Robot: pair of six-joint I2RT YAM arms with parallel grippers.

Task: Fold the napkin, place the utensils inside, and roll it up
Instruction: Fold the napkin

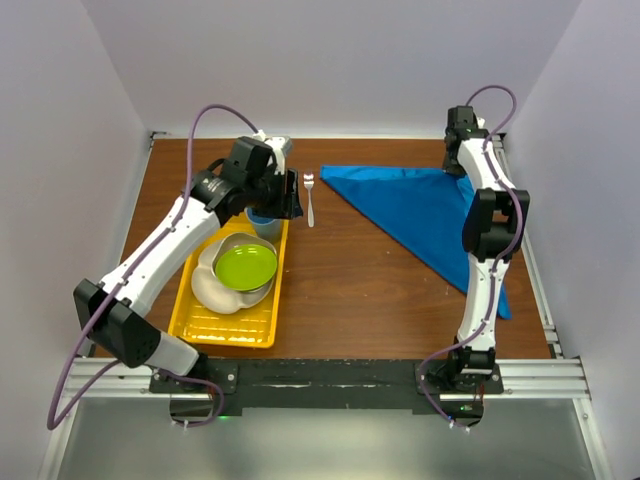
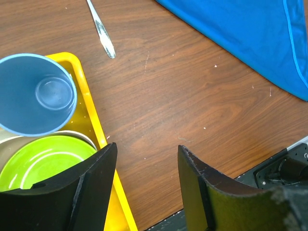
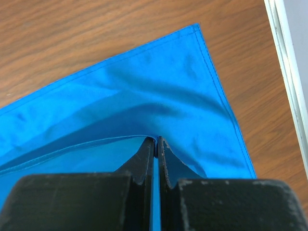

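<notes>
Seen from the top, a yellow tray point(image 1: 225, 335) sits toward 9 o'clock on the tabletop point(image 1: 370, 290). It holds a white dish point(image 1: 208, 290), a green bowl point(image 1: 245, 266) resting in that dish, and a blue cup point(image 1: 262, 222) at the tray's 12 o'clock end. The left end effector point(image 2: 147, 148) hangs over that end of the tray, released, with its jaws standing wide apart and nothing between them. Its wrist view looks down on the cup's open mouth and the tray rim.

Just off the tray's far corner, toward 3 o'clock from the cup, the fork point(image 1: 310, 200) lies flat on bare wood, its tines pointing to 12 o'clock. It is apart from both the tray and the cloth.

Farther toward 3 o'clock, the napkin point(image 1: 420, 205) lies spread as a triangle, one straight edge along the 12 o'clock side and a point running down toward 5 o'clock near the right arm. The right end effector point(image 3: 156, 140) is at the napkin's far right corner, at about 1 o'clock on the tabletop. It is clenched, with a hemmed upper layer of the cloth pinched between its fingertips.
</notes>
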